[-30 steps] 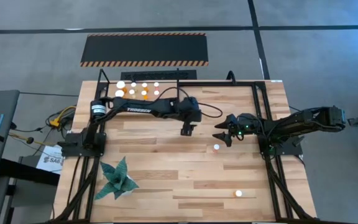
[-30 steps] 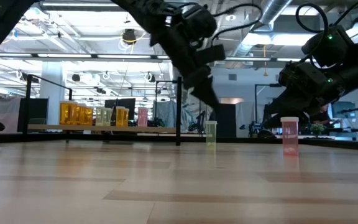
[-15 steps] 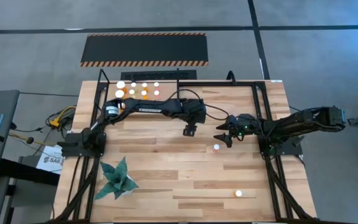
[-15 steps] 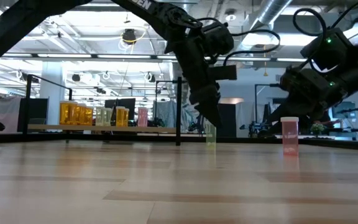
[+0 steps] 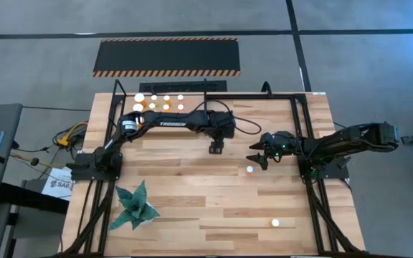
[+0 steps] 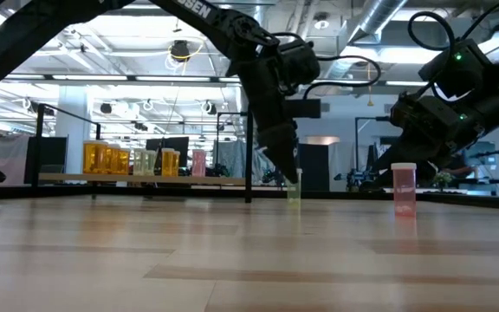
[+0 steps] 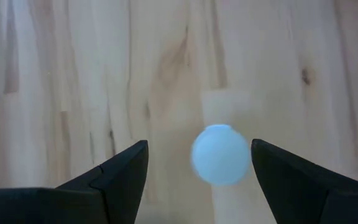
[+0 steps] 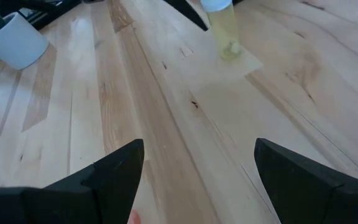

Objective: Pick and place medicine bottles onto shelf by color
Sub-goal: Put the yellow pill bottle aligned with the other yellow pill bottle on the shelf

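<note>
A pale yellow-green bottle with a white cap [image 7: 221, 154] stands upright on the table and also shows in the low view [image 6: 294, 187]. My left gripper [image 5: 216, 149] is open and points down over it, one finger on either side of the cap [image 7: 199, 146]; I see no touch. My right gripper [image 5: 255, 158] is open and empty to its right, just above a pinkish bottle [image 6: 404, 189] whose white cap [image 5: 249, 170] shows from above. Another bottle [image 5: 275, 223] stands near the front right. Several orange bottles [image 5: 160, 104] stand on the shelf [image 6: 137, 179] at the far left.
A green paper plant [image 5: 135, 206] in a white pot [image 8: 14, 40] stands at the front left. Black frame rails [image 5: 292, 100] run along the table's far and right sides. Bare wood lies between the two arms and the front edge.
My left gripper has gone down over the yellow-green bottle, drifting slightly right and then back. Its fingertips now hang at the height of the bottle's cap. The bottle has not moved.
</note>
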Motion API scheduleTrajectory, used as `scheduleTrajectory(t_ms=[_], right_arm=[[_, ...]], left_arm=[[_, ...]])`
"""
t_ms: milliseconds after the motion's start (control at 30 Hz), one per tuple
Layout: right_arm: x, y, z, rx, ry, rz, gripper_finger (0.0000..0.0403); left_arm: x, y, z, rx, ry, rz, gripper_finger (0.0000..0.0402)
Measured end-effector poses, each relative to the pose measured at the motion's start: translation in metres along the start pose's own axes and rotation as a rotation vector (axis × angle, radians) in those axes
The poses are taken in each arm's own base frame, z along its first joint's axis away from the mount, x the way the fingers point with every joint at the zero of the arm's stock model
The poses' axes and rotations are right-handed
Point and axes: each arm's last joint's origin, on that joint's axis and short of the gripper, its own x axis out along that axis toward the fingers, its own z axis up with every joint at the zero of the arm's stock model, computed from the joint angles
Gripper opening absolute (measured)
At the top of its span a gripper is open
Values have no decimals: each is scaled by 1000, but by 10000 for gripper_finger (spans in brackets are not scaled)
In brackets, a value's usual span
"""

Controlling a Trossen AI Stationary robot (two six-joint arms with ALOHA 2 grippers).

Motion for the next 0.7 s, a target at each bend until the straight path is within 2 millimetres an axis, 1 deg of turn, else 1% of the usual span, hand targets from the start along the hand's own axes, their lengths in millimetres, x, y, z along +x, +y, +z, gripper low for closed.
scheduleTrajectory(t_ms=[167,400,500,700], right_arm=[[0,0,0,0,0,0,327],[0,0,0,0,0,1,327],[0,0,0,0,0,0,327],[0,0,0,0,0,0,327]], left_arm=[[0,-2,1,1,-13,-30,270],[0,-1,1,-8,-12,-28,265],[0,-2,0,-6,-5,-32,247],[0,-3,0,13,-12,-49,193]])
